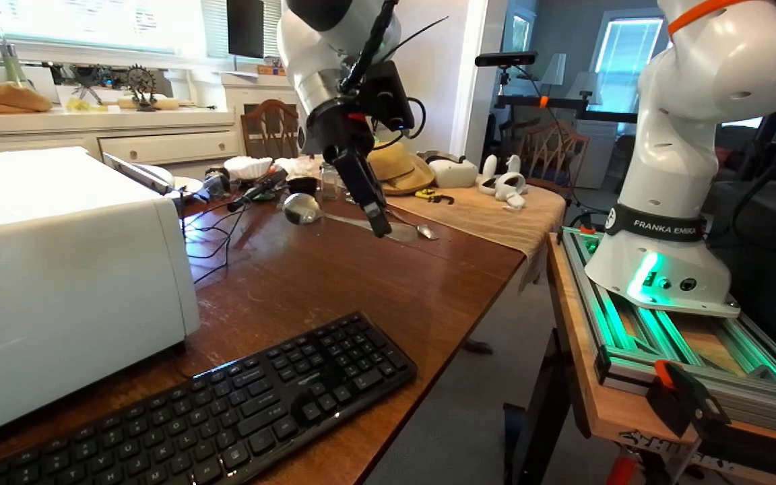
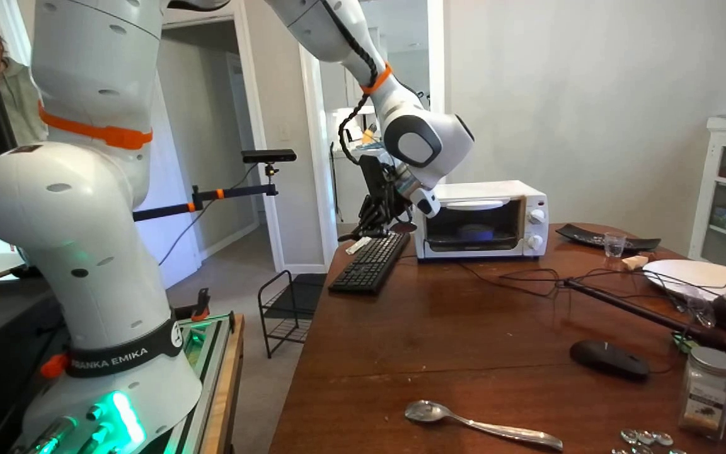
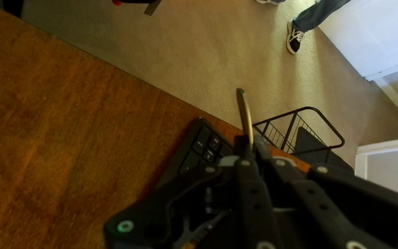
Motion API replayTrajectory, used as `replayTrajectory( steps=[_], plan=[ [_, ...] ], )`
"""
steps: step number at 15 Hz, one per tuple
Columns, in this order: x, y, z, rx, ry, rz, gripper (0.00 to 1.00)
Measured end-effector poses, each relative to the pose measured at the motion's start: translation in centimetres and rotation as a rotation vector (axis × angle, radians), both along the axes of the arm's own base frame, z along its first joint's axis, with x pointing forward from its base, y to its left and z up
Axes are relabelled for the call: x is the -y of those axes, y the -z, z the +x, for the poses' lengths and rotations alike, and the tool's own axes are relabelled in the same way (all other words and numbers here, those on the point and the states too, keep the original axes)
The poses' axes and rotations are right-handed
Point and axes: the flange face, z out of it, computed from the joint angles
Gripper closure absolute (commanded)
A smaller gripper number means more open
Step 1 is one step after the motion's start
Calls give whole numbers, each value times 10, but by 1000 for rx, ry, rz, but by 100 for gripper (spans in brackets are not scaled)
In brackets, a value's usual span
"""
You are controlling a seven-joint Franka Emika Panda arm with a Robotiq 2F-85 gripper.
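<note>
A spoon [image 1: 303, 209] is being held by the pincer [image 1: 378, 223]

The pincer is clasping the spoon by its handle above the table [image 2: 438, 337], the keyboard [image 3: 190, 160] showing below in the wrist view. The step in hand is seemingly that of holding it aloft; any next move is probably calling for a firm grip and clearance from the toaster oven [image 2: 478, 230].

In the wrist view, the end effector [image 3: 251, 146] hides from me the bowl of the spoon [image 3: 245, 116] and much of the keyboard [image 3: 204, 148] by the desk [image 3: 64, 138] edge facing the robot. An exterior view crops the toaster oven [image 1: 71, 296]; I can't read the small-print jar [image 2: 708, 392].
</note>
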Motion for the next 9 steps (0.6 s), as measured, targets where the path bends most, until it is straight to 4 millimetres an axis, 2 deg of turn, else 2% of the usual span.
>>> replayTrajectory(
  steps=[2,5,9],
  plan=[
    [1,0,0,-8,0,1,99],
    [12,-11,-2,-53,-6,14,99],
    [50,-40,6,-50,38,29,99]
  ],
)
